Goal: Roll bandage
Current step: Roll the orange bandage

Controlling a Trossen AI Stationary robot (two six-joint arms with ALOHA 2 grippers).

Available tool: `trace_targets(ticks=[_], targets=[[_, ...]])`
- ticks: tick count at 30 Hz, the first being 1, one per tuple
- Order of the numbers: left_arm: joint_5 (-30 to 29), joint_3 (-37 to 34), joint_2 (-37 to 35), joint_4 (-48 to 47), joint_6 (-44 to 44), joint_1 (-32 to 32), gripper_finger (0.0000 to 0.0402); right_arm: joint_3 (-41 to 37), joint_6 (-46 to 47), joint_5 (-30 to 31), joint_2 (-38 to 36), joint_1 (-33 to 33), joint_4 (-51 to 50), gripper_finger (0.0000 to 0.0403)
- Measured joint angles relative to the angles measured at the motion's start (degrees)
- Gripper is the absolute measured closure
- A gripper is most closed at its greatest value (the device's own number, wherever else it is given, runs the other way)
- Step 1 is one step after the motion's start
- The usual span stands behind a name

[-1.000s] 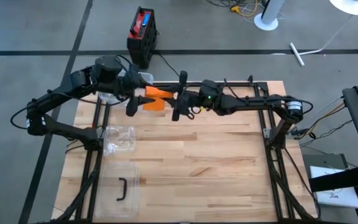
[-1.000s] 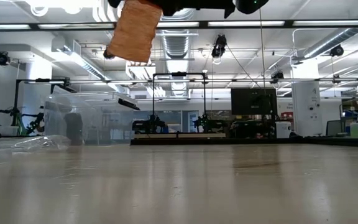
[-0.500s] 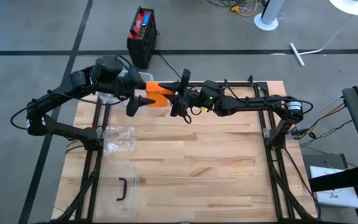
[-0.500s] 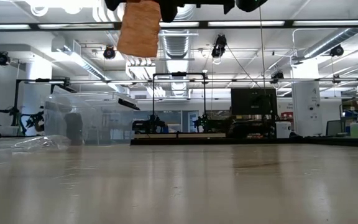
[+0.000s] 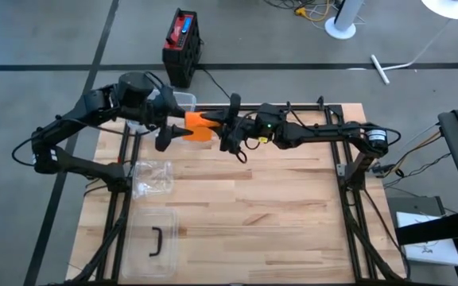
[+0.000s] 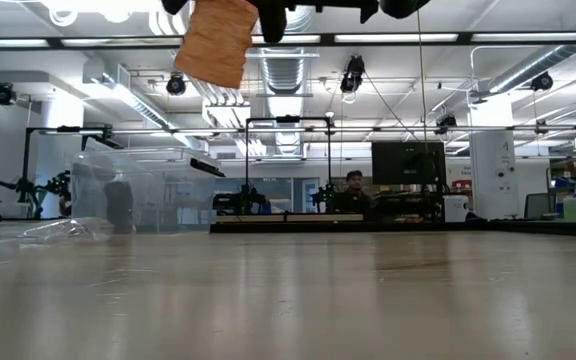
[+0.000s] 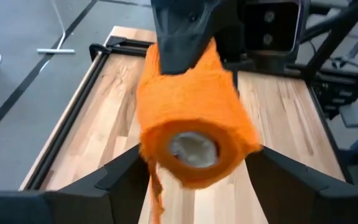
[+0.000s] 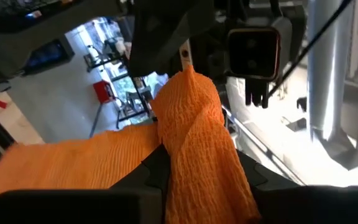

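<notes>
Two arms meet above the far edge of the wooden table (image 5: 253, 206), in the upper middle of the high view. A lidded clear container (image 5: 153, 242) lies at lower left, a crumpled clear bag (image 5: 153, 176) just above it. The orange bandage roll (image 5: 199, 127) hangs in the air between the grippers. The left gripper (image 5: 168, 133) has its fingers apart, straddling the roll's end. The right gripper (image 5: 230, 133) is clamped on the bandage's loose, twisted end. A person (image 6: 353, 185) sits in the low view's background.
</notes>
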Motion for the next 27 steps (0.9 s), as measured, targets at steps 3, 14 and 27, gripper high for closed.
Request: trace_targets(ticks=[3,14,27], targets=[[0.0,0.0,-0.6,-0.8,2.0,0.0,0.0154,0.0,-1.5,-1.4,0.0,0.0,-0.4,0.0321],[2.2,0.0,-1.8,3.4,1.3,0.0,0.0122,-0.1,-5.2,-2.3,0.0,-0.1,-0.4,0.0321],[1.8,-0.1,0.8,5.6,-1.4,0.1,0.0183,-0.1,-5.2,-1.0,0.0,-0.1,0.6,0.0321]])
